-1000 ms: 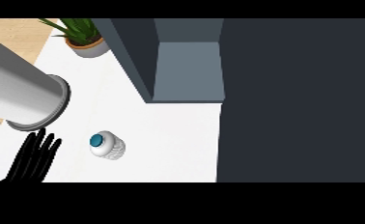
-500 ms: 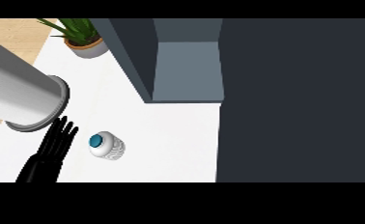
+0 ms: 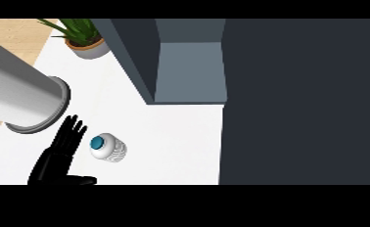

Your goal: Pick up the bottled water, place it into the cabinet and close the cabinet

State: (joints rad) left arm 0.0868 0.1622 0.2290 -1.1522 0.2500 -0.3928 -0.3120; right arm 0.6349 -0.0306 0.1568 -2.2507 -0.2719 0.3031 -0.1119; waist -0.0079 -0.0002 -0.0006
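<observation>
Bottled water (image 3: 107,147) stands upright on white counter (image 3: 173,143), blue cap up, well short of the open cabinet (image 3: 189,69). Left hand (image 3: 60,152) just beside the bottle's left, fingers straight and spread, holding nothing. Bare counter lies between bottle and cabinet mouth. Grey cylinder (image 3: 29,101) at left edge; potted plant (image 3: 83,37) in the far corner.

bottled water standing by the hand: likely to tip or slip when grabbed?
The bottled water stands upright on the white counter, so a sideways nudge from the left hand could probably tip it. Its round ribbed body may then roll. The ribs likely help against slipping.
</observation>
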